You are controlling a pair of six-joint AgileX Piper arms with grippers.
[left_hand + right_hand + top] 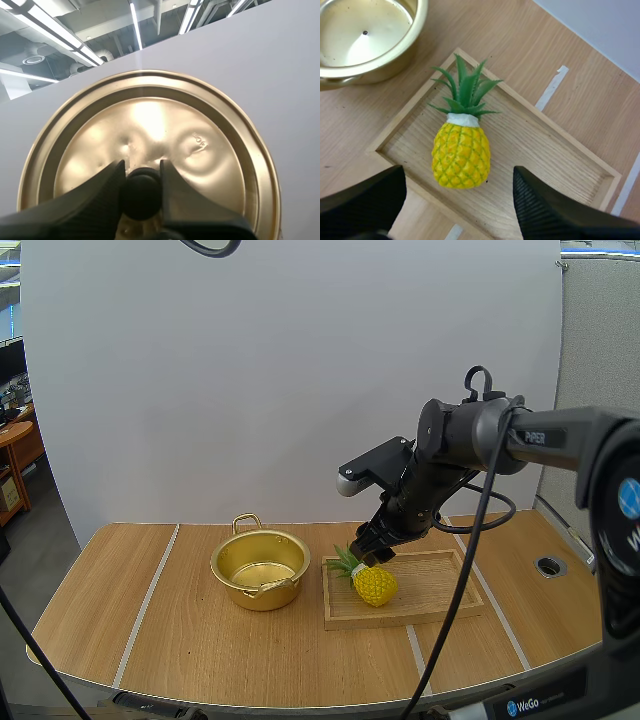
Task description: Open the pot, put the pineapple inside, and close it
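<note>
Golden metal is shining in front of my left gripper [141, 172]: its fingers are clenching the black knob [141, 196] of the lid [210, 130], and I am holding the lid up in the air, away from the pot. The pot [262, 594] is standing open on the table [190, 650], just beside the wooden tray [560, 150].

So the opening step looks finished to me, and the step in hand is taking the pineapple. The pineapple [461, 152] is lying on its side in the tray, its green leaves pointing toward the pot. My right gripper [372, 548] is hovering above it with the fingers spread wide, grasping nothing.

The next move, I think, is calling for lowering the right gripper until one finger is on each side of the yellow body, then closing gently and carrying the fruit over the pot.

I am counting one pot, one lid, one pineapple, one tray and two grippers.
</note>
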